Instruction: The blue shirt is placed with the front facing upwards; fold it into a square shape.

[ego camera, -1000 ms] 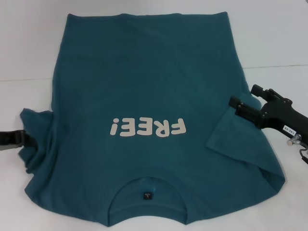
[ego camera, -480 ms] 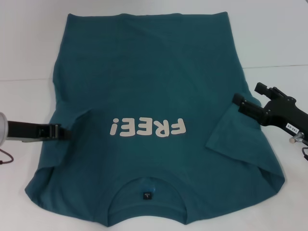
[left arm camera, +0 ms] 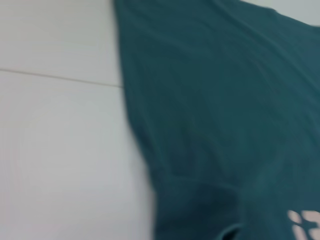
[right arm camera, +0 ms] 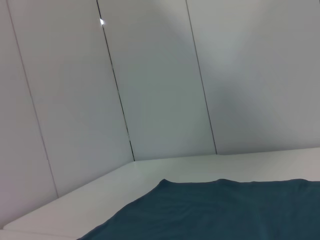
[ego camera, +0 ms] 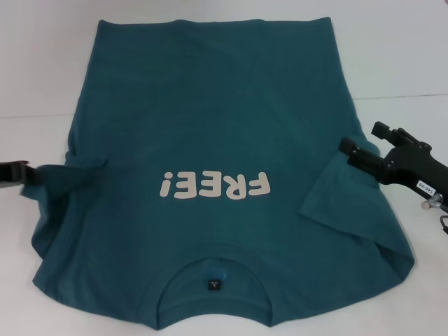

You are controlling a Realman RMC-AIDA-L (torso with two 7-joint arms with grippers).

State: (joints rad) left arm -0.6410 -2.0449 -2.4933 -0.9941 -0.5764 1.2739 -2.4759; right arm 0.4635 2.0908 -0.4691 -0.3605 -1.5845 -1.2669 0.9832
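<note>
At the table's (ego camera: 420, 63) left edge, our left gripper (ego camera: 24, 173) pinches the left sleeve of the blue shirt (ego camera: 210, 119), having drawn back outward since half a second ago, when it reached further in over the cloth. The shirt lies front up across the white table, cream lettering (ego camera: 214, 185) showing, collar nearest us. On the right, our right gripper (ego camera: 357, 155) stays spread beside the folded-in right sleeve, bare table beyond.
</note>
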